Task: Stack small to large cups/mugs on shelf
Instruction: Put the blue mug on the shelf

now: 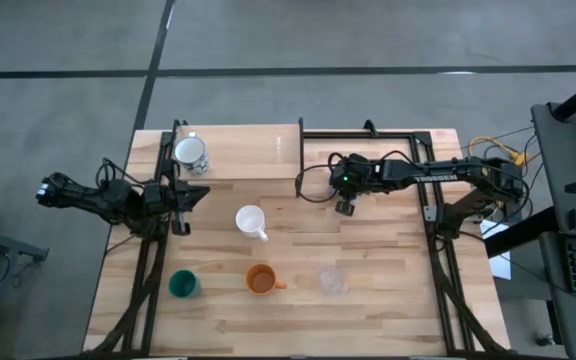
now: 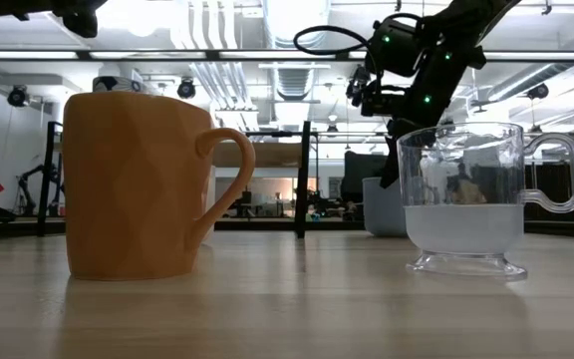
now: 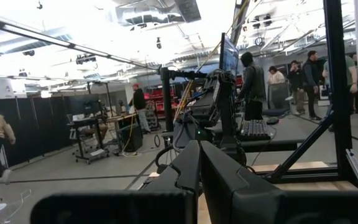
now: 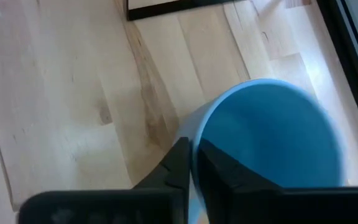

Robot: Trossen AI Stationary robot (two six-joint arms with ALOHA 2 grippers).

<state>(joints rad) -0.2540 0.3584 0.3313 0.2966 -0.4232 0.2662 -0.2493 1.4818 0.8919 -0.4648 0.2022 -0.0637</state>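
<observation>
Right hand point(image 4: 190, 163) pinches light blue cup point(image 4: 272, 134) rim.

The high view looks straight down from well above, taking in the whole light-wood butcher-block surface point(image 1: 368, 300) and both arms. The low view sits at surface height, level, very near the orange handled mug point(image 2: 143, 184) and the clear see-through handled cup point(image 2: 471, 199), which the high view also shows along its near edge. The left wrist view faces level past its own dark end effector point(image 3: 199, 171) into the room. The right wrist view looks steeply down, close over the light blue round cup point(image 4: 269, 134).
</observation>
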